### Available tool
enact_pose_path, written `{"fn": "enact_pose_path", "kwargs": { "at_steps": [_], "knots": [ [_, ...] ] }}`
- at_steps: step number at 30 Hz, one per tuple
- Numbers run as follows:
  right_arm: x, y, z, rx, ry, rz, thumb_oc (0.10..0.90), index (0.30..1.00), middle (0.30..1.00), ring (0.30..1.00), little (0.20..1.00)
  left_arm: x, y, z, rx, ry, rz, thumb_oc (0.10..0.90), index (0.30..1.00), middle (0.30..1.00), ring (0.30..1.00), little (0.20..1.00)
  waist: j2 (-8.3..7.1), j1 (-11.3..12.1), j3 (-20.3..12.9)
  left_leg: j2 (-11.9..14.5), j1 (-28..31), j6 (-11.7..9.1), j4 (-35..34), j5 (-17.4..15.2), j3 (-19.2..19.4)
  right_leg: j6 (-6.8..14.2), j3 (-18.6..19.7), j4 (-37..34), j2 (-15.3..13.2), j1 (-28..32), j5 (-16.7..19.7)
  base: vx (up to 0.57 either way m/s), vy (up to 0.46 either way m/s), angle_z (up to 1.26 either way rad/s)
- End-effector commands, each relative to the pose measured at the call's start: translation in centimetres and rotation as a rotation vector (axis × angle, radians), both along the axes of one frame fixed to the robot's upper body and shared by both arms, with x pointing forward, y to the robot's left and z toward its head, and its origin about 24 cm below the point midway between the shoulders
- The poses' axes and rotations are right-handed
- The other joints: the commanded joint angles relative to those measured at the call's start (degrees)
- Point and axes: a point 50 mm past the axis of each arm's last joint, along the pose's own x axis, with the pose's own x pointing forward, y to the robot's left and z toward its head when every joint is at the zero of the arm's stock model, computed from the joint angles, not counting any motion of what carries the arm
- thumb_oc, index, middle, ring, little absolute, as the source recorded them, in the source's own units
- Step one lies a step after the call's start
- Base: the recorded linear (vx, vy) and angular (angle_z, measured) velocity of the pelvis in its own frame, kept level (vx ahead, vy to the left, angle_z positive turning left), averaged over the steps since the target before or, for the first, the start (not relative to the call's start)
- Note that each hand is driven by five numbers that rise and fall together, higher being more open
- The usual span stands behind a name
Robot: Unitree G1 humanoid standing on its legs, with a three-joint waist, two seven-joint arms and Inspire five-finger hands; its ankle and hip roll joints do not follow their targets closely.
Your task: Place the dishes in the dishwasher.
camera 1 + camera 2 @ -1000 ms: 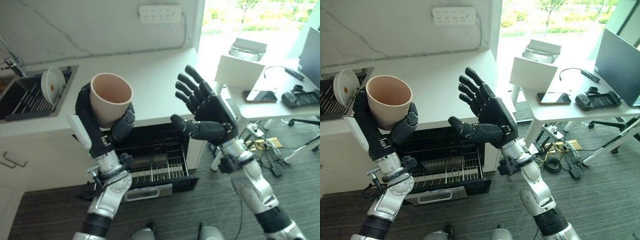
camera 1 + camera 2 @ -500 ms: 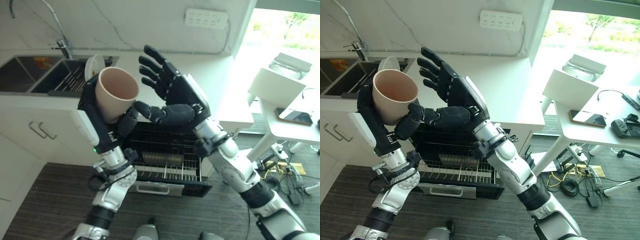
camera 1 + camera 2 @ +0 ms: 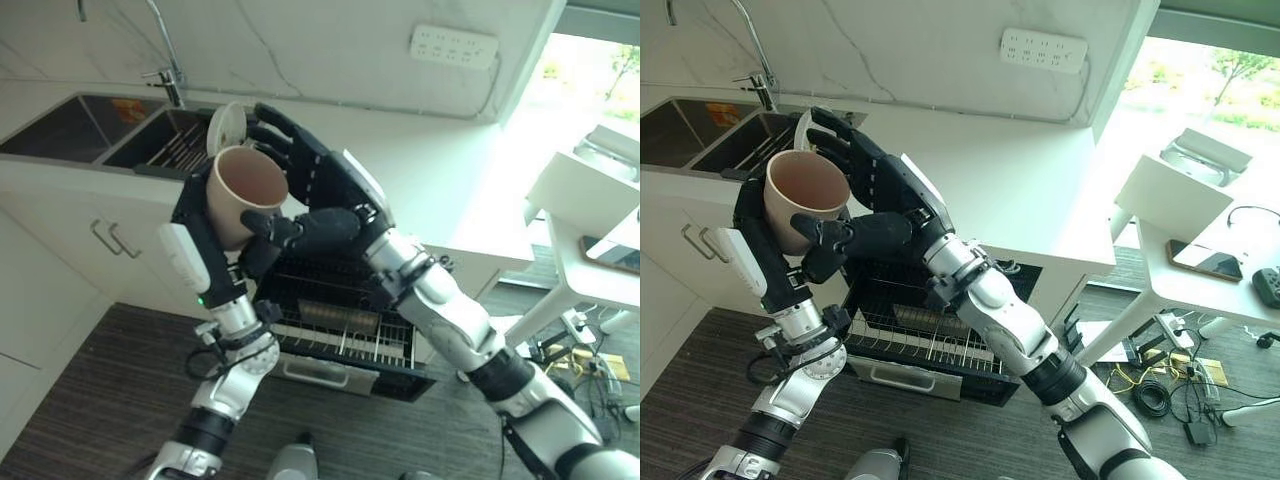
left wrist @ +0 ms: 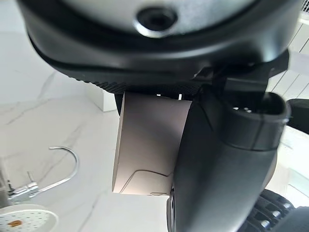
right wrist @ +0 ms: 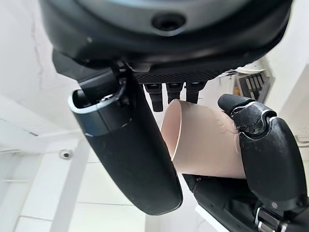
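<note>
Countertop [image 3: 420, 190] of white stone spans above open dishwasher [image 3: 345, 325].

No text, label, number or sign can be read on the cup [image 3: 247, 192], the wall socket strip [image 3: 453, 46], the dishwasher rack [image 3: 340, 325] or the far-left sink [image 3: 60, 125]; print on the phone [image 3: 1207, 260] at far right is too small to tell

Left hand [image 3: 215, 255]: raised, fingers curled in a grip. Right hand [image 3: 335, 200]: raised beside it, fingers spread straight.
</note>
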Motion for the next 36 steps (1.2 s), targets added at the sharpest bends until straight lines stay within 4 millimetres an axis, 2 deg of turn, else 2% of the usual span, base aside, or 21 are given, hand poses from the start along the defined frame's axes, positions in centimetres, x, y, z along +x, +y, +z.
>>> {"fn": "enact_pose_path", "kwargs": {
  "at_steps": [1,2,8,13,25,36],
  "knots": [
    [-0.8,2.4,4.2,0.091,-0.146,0.085,0.800,0.900,0.900,0.900,0.900,1.2,-3.5,4.6,0.036,-0.216,-0.195,0.400,0.300,0.300,0.300,0.300,-0.45,1.0,-3.8,1.4,3.8,-1.1,2.4,-12.3,-1.8,0.8,-0.4,-0.1,-1.5,-1.3,-4.3,0.00,0.000,0.00],
    [-0.4,2.5,3.4,0.073,-0.129,0.081,0.800,0.900,0.900,0.900,0.900,1.3,-3.6,4.6,0.038,-0.214,-0.200,0.400,0.300,0.300,0.300,0.300,-0.48,1.1,-3.8,1.3,3.7,-1.1,2.4,-12.2,-2.0,0.9,-0.4,-0.1,-1.6,-1.4,-4.1,0.01,0.007,0.03],
    [0.1,2.8,2.3,0.020,-0.134,0.059,0.800,0.900,0.900,0.900,0.900,1.5,-4.0,4.8,0.045,-0.209,-0.219,0.400,0.300,0.300,0.300,0.300,-0.57,1.2,-3.6,1.1,3.7,-1.0,2.4,-12.0,-2.4,0.9,-0.3,-0.1,-1.7,-1.3,-4.0,0.00,0.003,0.05],
    [0.0,2.8,2.8,-0.043,-0.253,0.007,0.800,0.900,0.900,0.900,0.900,1.7,-4.9,5.1,0.057,-0.219,-0.239,0.400,0.300,0.300,0.300,0.300,-0.74,1.3,-3.4,0.9,3.8,-0.9,2.4,-12.1,-2.4,1.1,-0.3,-0.1,-1.9,-1.4,-3.7,0.00,0.001,0.03],
    [-0.1,3.8,2.8,-0.052,-0.216,0.078,0.800,0.900,0.900,0.900,0.900,1.9,-5.6,5.8,0.044,-0.204,-0.272,0.400,0.300,0.300,0.300,0.300,-1.20,1.7,-3.3,0.7,4.0,-0.7,2.4,-12.1,-2.5,0.9,-0.3,-0.1,-1.8,-1.1,-3.8,0.00,0.000,0.00],
    [-0.4,3.8,4.0,0.086,-0.214,0.093,0.800,0.900,0.900,0.900,0.900,1.9,-6.1,5.3,0.024,-0.181,-0.296,0.400,0.300,0.300,0.300,0.300,-1.28,2.1,-3.1,0.5,4.1,-0.5,2.4,-12.1,-2.6,0.9,-0.3,-0.1,-1.8,-1.1,-3.6,0.00,0.000,0.00]
  ]
}}
